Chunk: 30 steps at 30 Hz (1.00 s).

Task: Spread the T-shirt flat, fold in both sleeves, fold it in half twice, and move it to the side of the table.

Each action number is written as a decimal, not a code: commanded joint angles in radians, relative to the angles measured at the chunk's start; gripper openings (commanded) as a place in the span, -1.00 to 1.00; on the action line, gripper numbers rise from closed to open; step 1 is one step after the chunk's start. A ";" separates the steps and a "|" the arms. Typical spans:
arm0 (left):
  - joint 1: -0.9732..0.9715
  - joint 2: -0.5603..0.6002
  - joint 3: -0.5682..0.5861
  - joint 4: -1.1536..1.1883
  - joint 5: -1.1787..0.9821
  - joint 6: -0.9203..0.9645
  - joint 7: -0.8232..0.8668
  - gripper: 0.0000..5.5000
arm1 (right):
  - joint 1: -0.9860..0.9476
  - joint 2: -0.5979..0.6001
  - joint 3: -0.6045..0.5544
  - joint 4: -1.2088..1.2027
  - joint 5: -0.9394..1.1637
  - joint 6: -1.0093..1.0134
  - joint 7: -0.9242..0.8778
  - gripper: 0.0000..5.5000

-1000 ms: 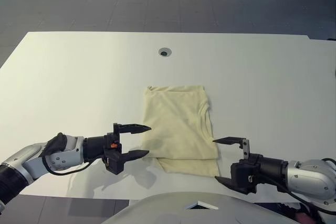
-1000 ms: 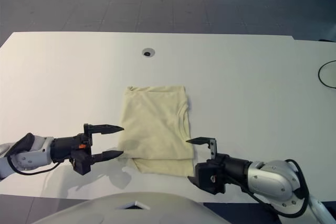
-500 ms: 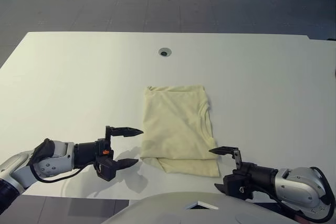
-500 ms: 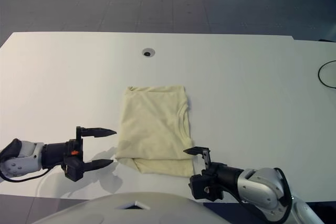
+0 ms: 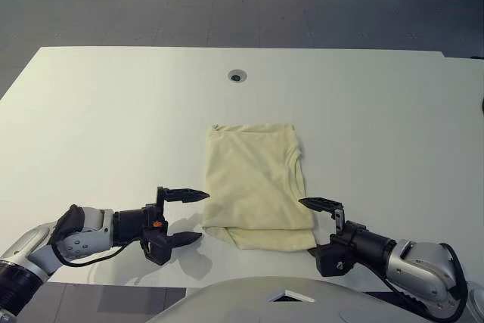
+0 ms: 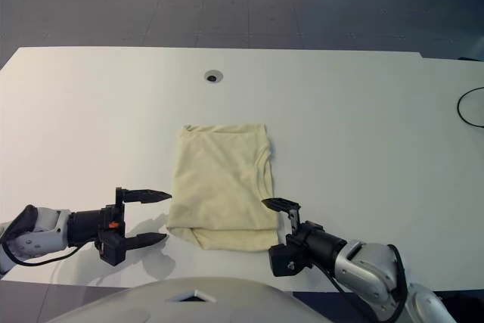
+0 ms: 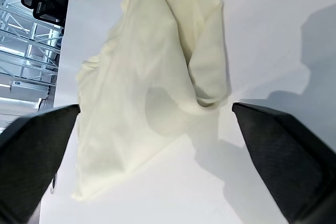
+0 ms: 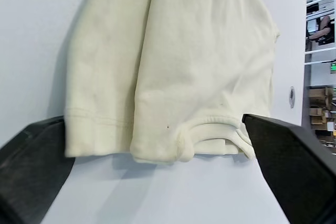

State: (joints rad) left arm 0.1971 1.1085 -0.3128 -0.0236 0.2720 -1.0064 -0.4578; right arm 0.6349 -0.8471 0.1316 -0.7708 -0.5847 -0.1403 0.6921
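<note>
The left jaws and right jaws gape wide and empty, flanking the near corners of the folded T-shirt [image 5: 257, 179] lying on the tabletop [image 5: 113, 111], which looks soft, light and floppy, so best pinched through all layers at those corners.

One folded T-shirt [image 5: 255, 181], one table [image 5: 113, 111] with one round hole [image 5: 237, 76] — and two grippers: left gripper [image 5: 203, 215], right gripper [image 5: 308, 226].

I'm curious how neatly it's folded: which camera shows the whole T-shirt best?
Either eye view: the whole folded T-shirt lies in sight on the table. Both wrist views show it close up and cut off at the picture's edge; the right wrist view shows its collar.
</note>
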 commanded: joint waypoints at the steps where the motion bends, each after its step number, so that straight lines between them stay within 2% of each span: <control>1: 0.004 -0.021 0.022 -0.004 0.012 -0.004 -0.019 0.96 | 0.034 -0.008 0.007 0.051 -0.063 0.004 0.014 0.96; 12: -0.043 -0.058 0.022 0.027 0.075 -0.018 -0.064 0.96 | -0.013 0.000 0.041 0.112 -0.076 0.019 0.029 0.96; 30: -0.178 -0.175 -0.048 0.149 0.191 -0.062 -0.080 0.96 | -0.089 0.002 0.095 0.180 -0.025 0.101 0.096 0.96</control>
State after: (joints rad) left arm 0.0336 0.9511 -0.3350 0.0948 0.4177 -1.0730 -0.5146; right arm 0.5233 -0.8266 0.1993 -0.6952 -0.5716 -0.1126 0.7107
